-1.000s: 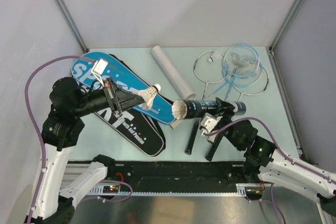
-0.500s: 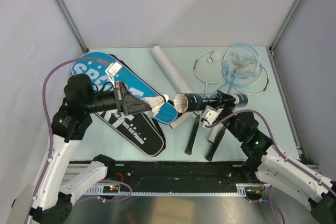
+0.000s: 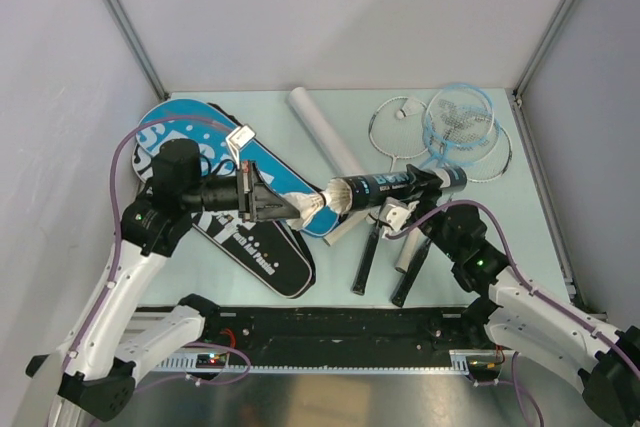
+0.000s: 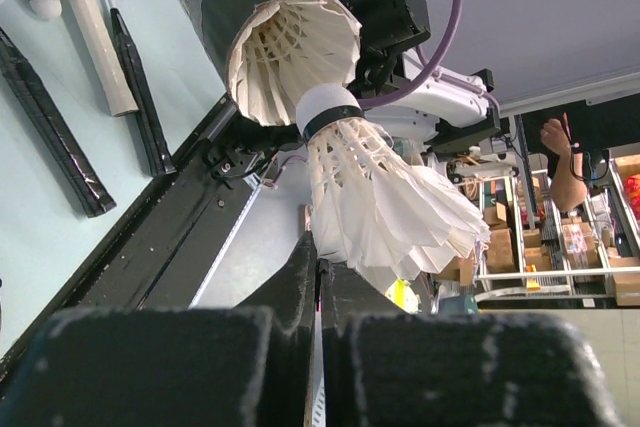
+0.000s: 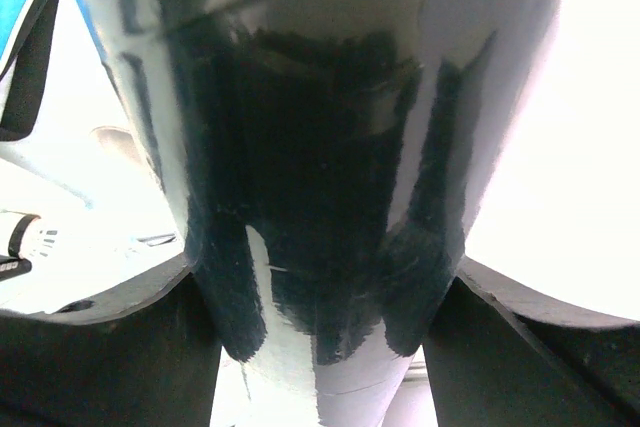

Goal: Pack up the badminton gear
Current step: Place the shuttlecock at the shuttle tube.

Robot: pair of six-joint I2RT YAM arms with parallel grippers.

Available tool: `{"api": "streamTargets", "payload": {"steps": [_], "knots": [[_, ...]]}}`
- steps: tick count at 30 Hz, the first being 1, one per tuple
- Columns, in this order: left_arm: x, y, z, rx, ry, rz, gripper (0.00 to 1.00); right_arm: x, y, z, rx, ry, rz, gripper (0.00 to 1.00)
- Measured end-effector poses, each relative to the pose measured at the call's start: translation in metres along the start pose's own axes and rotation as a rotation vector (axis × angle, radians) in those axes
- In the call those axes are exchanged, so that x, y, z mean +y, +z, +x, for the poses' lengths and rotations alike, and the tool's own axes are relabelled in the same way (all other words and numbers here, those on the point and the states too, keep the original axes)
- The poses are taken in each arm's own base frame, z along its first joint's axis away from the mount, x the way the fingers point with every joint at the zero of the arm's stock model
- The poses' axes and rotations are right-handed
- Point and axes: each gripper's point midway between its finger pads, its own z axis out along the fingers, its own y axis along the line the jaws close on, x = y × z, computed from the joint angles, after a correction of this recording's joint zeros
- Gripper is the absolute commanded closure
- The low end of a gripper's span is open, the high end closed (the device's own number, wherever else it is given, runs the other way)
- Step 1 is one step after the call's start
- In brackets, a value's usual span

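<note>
My left gripper (image 3: pixel 275 205) is shut on the feather skirt of a white shuttlecock (image 3: pixel 305 205). Its cork end sits right at the open mouth of a black tube (image 3: pixel 385 187). My right gripper (image 3: pixel 422 187) is shut on that tube's far end and holds it level above the table. In the left wrist view the shuttlecock (image 4: pixel 385 197) touches the tube mouth (image 4: pixel 290 42), where another shuttlecock's feathers show inside; my gripper (image 4: pixel 320 267) pinches the feathers. In the right wrist view the tube (image 5: pixel 320 147) fills the space between my fingers (image 5: pixel 320 297).
A blue SPORT bag (image 3: pixel 265 159) lies over a black one (image 3: pixel 265 257) at the left. A white tube (image 3: pixel 325 137) lies in the middle. Several rackets (image 3: pixel 445 132) lie at the back right with a shuttlecock (image 3: pixel 401 113); black handles (image 3: pixel 365 259) lie near front.
My left gripper has moved right with the shuttlecock until its cork meets the tube mouth. The right gripper has kept the tube raised and shifted it slightly toward the back.
</note>
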Motion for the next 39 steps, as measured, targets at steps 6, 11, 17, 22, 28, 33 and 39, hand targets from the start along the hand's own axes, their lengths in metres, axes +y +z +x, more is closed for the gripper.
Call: {"api": "streamTargets", "payload": {"steps": [6,11,17,22,28,33,39], "knots": [[0.005,0.007,0.003,0.029,-0.017,-0.005,1.00,-0.003,0.001,-0.008,-0.029,-0.015,0.012,0.70],[0.017,0.014,0.007,0.045,-0.046,-0.034,1.00,0.000,0.004,-0.009,-0.035,-0.018,0.000,0.71],[0.025,0.021,0.005,0.048,-0.057,-0.062,1.00,0.004,0.006,-0.017,-0.059,-0.036,-0.011,0.71],[0.036,0.029,0.003,0.057,-0.081,-0.095,1.00,0.011,0.008,-0.021,-0.057,-0.062,-0.023,0.72],[0.041,0.035,0.004,0.060,-0.084,-0.120,0.98,0.021,0.011,-0.022,-0.042,-0.077,-0.045,0.73],[0.045,0.039,0.007,0.060,-0.079,-0.149,0.79,0.027,0.013,-0.020,-0.023,-0.079,-0.056,0.74],[0.054,0.040,0.002,0.018,-0.065,-0.199,0.55,0.032,0.014,-0.022,-0.025,-0.082,-0.065,0.74]]}}
